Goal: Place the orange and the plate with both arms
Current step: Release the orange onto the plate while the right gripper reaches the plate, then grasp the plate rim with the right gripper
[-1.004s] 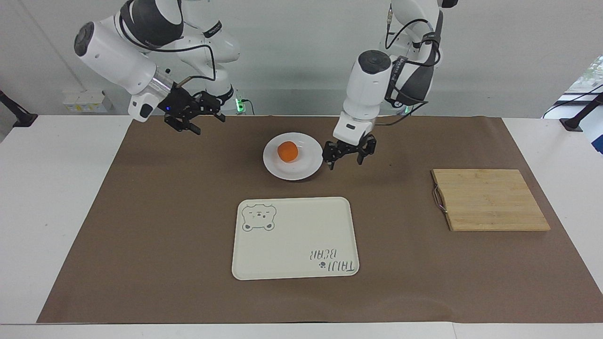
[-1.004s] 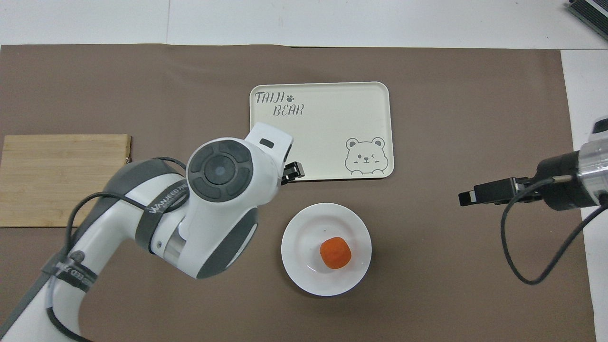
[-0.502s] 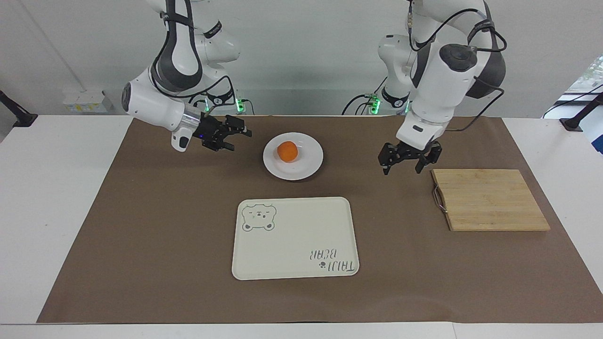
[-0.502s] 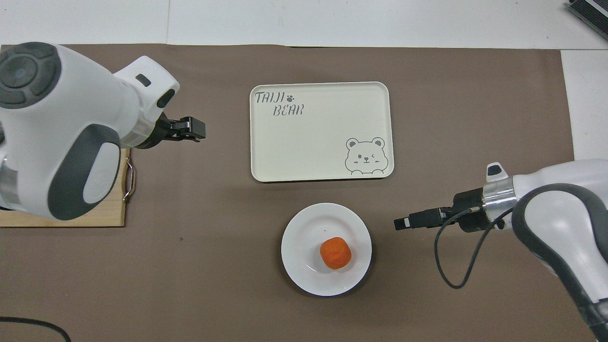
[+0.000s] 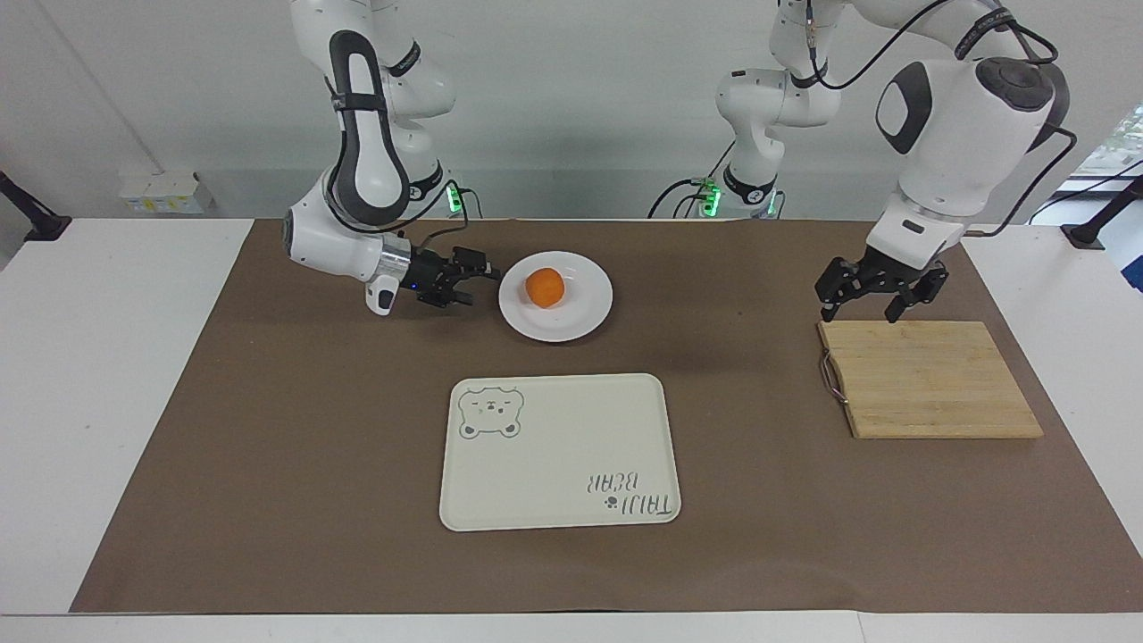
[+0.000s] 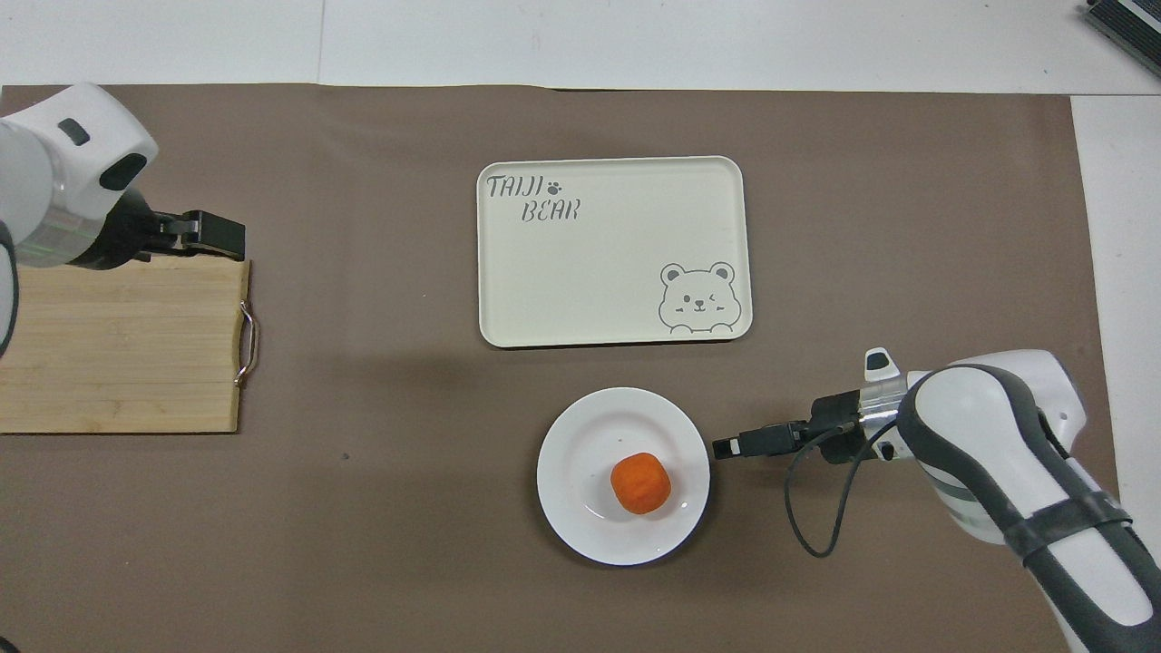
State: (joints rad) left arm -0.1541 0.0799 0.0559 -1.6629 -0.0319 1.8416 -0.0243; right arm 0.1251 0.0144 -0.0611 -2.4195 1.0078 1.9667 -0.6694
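The orange [image 5: 545, 287] [image 6: 640, 483] rests in the middle of the white plate [image 5: 582, 318] [image 6: 573, 512], which lies on the brown mat close to the robots. My right gripper [image 5: 478, 284] [image 6: 723, 446] hangs low and open, pointing sideways at the plate's rim from the right arm's end, a small gap short of it. My left gripper [image 5: 859, 314] [image 6: 238, 238] is open and empty, pointing down over the edge of the wooden board [image 5: 929, 379].
A cream tray [image 5: 571, 446] with a bear drawing lies farther from the robots than the plate. The wooden board [image 6: 118, 345], with a metal handle, lies toward the left arm's end. A brown mat covers the table.
The left gripper has swung away from the plate to the wooden board. The right gripper has come down and closed in on the plate's rim. Orange and plate have not moved.
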